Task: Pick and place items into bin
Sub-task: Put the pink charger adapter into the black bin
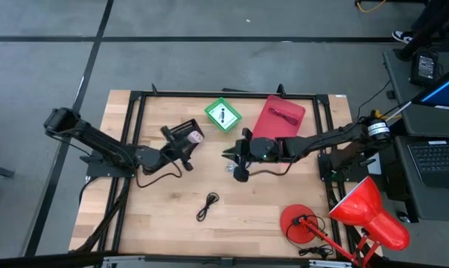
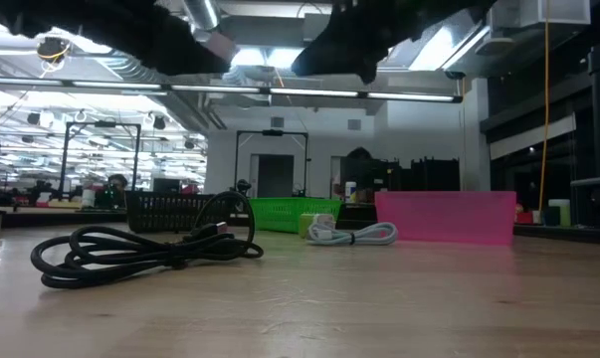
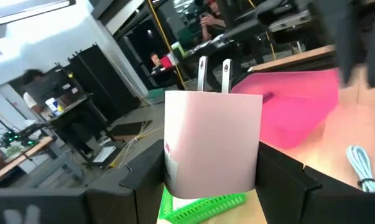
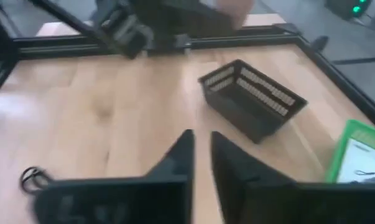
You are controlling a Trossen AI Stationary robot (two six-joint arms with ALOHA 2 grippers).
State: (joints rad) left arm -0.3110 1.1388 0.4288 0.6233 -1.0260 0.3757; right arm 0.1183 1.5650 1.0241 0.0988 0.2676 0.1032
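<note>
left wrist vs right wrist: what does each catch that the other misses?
Left wrist only: the two metal prongs of a pink plug adapter held between the left gripper's fingers, the pink bin, a white cable on the table, people in the room behind.
Right wrist only: the black mesh basket, the black cable, and the right gripper, fingers nearly together, holding nothing.
Both: the green bin and the wooden table.

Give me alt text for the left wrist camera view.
The left gripper holds a pale pink plug-in charger, prongs up. Behind it sit a pink bin, a green basket and a white cable.
</note>
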